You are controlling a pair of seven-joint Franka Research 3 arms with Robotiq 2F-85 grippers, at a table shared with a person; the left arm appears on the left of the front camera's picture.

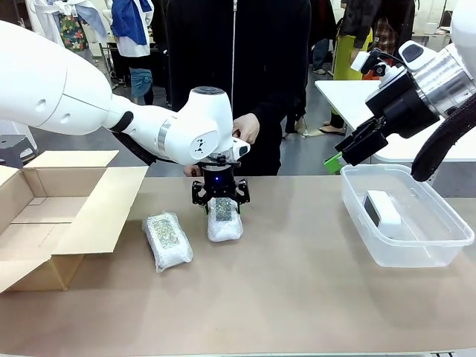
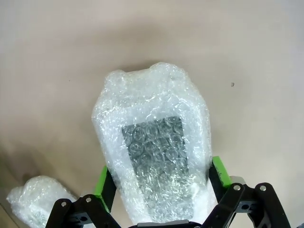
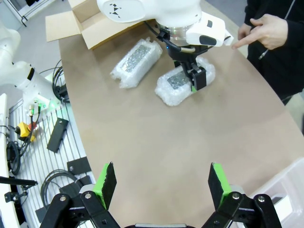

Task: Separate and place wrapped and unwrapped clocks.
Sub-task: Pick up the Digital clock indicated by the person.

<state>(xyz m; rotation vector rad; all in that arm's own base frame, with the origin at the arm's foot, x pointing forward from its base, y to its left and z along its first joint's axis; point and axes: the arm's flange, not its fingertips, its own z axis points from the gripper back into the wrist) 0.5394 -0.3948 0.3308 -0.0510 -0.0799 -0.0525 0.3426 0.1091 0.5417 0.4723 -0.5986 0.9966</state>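
One wrapped clock (image 1: 223, 222), a puffy bubble-wrap bundle with a grey panel, lies mid-table. My left gripper (image 1: 221, 199) stands over its far end, open, with a green pad on each side of the wrap (image 2: 154, 142). A second wrapped clock (image 1: 168, 239) lies to its left, nearer the box, and shows at the corner of the left wrist view (image 2: 38, 199). The unwrapped clock (image 1: 383, 208), a smooth white block, rests inside the clear tub (image 1: 401, 245). My right gripper (image 1: 348, 152) hangs open and empty, high above the tub's far left corner; its wrist view (image 3: 161, 183) looks down on both bundles (image 3: 137, 61) (image 3: 183, 83).
An open cardboard box (image 1: 44, 216) stands at the table's left, its flap reaching toward the bundles. A person in black stands at the far side, one hand (image 3: 266, 31) pointing near my left arm. The near half of the table is bare brown surface.
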